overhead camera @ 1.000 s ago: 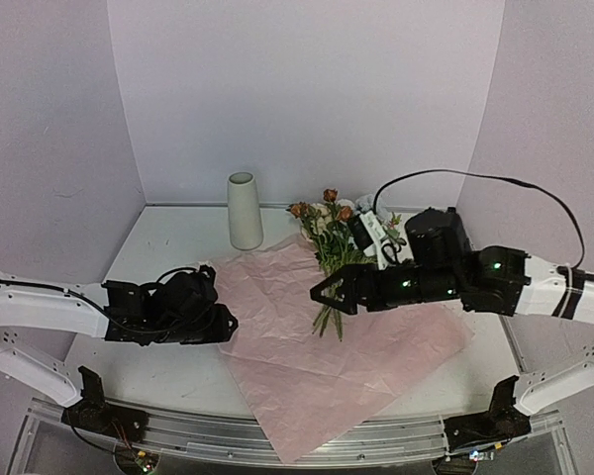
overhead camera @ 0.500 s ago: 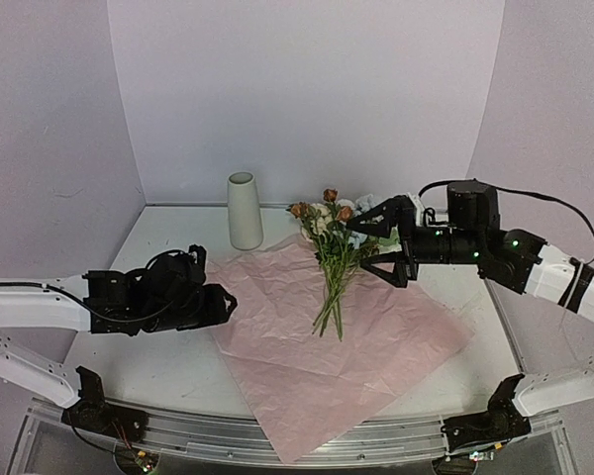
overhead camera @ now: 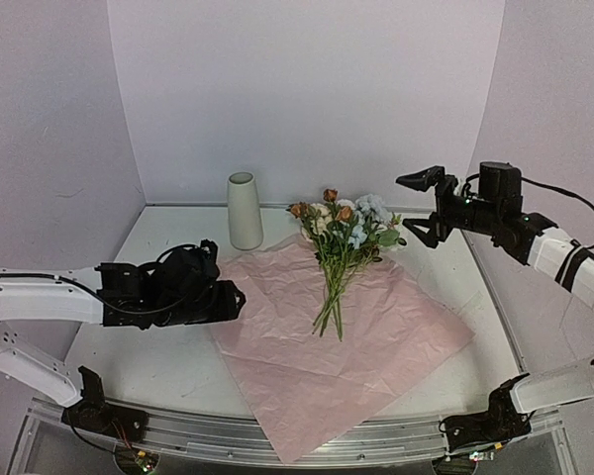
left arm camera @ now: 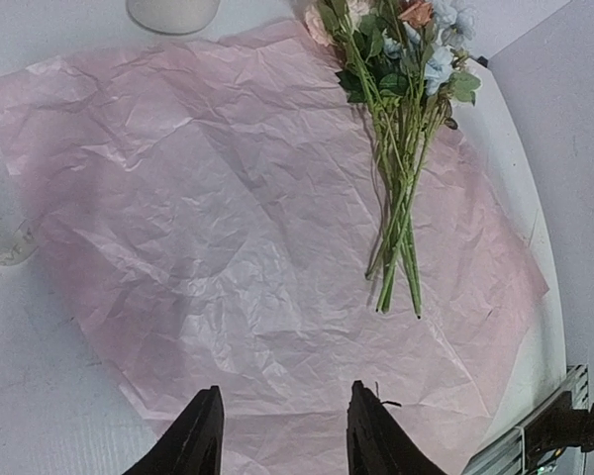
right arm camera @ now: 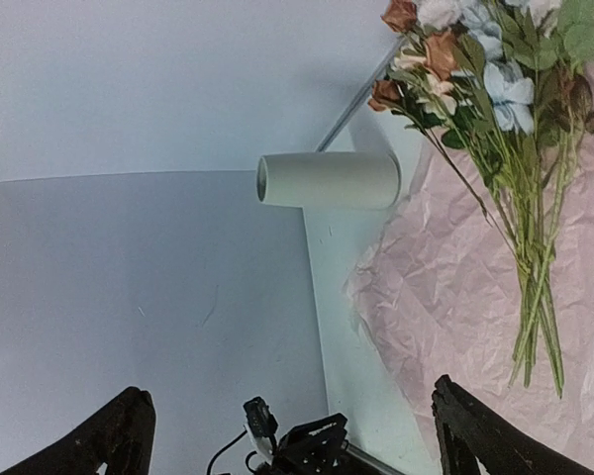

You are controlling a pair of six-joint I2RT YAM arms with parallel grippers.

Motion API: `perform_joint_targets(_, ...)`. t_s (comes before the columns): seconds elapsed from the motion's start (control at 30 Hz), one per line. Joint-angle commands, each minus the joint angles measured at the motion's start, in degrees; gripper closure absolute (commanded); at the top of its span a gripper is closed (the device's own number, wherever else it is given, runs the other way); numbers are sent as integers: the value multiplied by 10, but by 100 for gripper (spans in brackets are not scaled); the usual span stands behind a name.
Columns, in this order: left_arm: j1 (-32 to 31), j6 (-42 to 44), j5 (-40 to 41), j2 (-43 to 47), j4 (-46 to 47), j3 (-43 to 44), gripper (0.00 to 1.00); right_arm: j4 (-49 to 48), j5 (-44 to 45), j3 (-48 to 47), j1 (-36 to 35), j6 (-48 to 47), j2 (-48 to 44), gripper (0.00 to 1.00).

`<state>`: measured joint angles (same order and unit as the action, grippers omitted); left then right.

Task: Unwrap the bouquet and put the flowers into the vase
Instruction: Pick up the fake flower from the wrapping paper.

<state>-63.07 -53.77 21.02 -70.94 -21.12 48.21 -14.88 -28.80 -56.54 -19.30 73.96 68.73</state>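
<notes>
At the front edge: a pink paper sheet [overhead camera: 346, 346] lies unfolded and crinkled on the white tabletop [overhead camera: 168, 247], its near corner over the metal rail [overhead camera: 158, 421].
Left side, low: the left end effector [overhead camera: 233, 300] sits at the paper's left border and points across the sheet. Its two fingers are parted with an empty gap between them, and it grips nothing. Its wrist view shows both dark fingertips [left arm camera: 203, 435] over the paper.
Middle of the sheet: the flowers [overhead camera: 342, 247] lie loose in one bunch, apart from both end effectors. The green stems point toward the near edge and the blooms toward the back wall. The stems rest on the paper, while the orange, cream and pale blue heads reach its far border.
Right side, raised: the right end effector [overhead camera: 416, 208] hangs in the air just right of the blooms. Its fingers are spread wide and nothing is in them or touching them.
Far left of the blooms: the vase [overhead camera: 244, 210] stands upright on bare tabletop close to the paper's far left corner, its mouth showing nothing inside.
</notes>
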Motion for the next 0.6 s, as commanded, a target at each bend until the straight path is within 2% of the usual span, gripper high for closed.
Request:
perform_joint_targets(0.0,-2,53,-31,-77,13,94,54,-14,11,-26,4,-47,-2,2)
perform_joint_targets(0.4,-27,114,-103,-272,80,215,33,-11,77,40,7,-95,-26,2)
perform_joint_targets(0.57,-38,136,-114,-365,84,289,34,2,125,67,7,-108,-35,2)
